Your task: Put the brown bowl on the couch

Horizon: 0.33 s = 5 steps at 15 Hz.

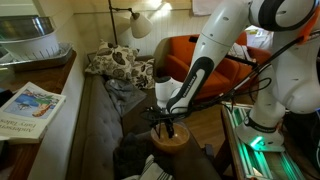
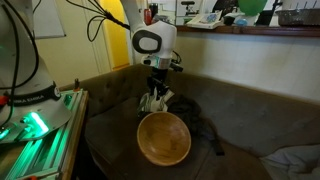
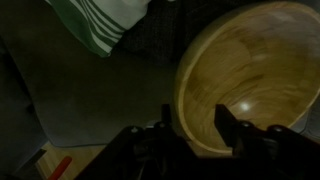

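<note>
Straddling the brown bowl's rim with the gripper (image 2: 154, 100), part open, rim loose between the fingers (image 3: 228, 125) in wrist view. Bowl tilted over the couch (image 2: 250, 110) seat, lighter inside facing the camera. Unclear whether touching the cushion. Green-striped cloth (image 3: 100, 25) lying just beside the bowl in wrist view.

Long dark couch (image 1: 95, 120) with a flat seat. Carries spotty brown-and-white pillows (image 1: 120, 63) at its 12 o'clock end in an exterior view, with a crumpled grey cloth (image 1: 122, 90) just below them. Has the brown bowl (image 2: 163, 138) mid-seat, a dark cloth (image 2: 207, 128) close at 8 o'clock. Also a striped green-and-white cloth (image 3: 105, 22), at the bowl's 11 o'clock in the wrist view.
</note>
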{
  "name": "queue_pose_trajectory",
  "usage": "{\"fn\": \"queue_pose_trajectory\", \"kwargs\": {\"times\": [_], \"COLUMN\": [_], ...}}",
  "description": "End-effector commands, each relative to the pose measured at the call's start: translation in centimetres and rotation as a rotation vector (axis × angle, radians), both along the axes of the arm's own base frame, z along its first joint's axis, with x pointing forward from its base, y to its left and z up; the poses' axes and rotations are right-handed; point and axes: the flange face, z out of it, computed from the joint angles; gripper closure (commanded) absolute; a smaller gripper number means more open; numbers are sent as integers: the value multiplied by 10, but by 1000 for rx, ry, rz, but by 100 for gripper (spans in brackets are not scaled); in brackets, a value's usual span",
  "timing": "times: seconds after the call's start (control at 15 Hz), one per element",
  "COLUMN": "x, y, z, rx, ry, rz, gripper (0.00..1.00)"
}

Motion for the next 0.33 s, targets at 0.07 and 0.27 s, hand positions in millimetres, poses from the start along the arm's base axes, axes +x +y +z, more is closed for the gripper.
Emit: {"fn": "queue_pose_trajectory", "kwargs": {"times": [0.07,0.27], "x": [4,15], "y": [0,1], "z": [3,17], "rx": [0,3], "ry": [-10,-48], "rz": [0,-3], "gripper": [50,50]}}
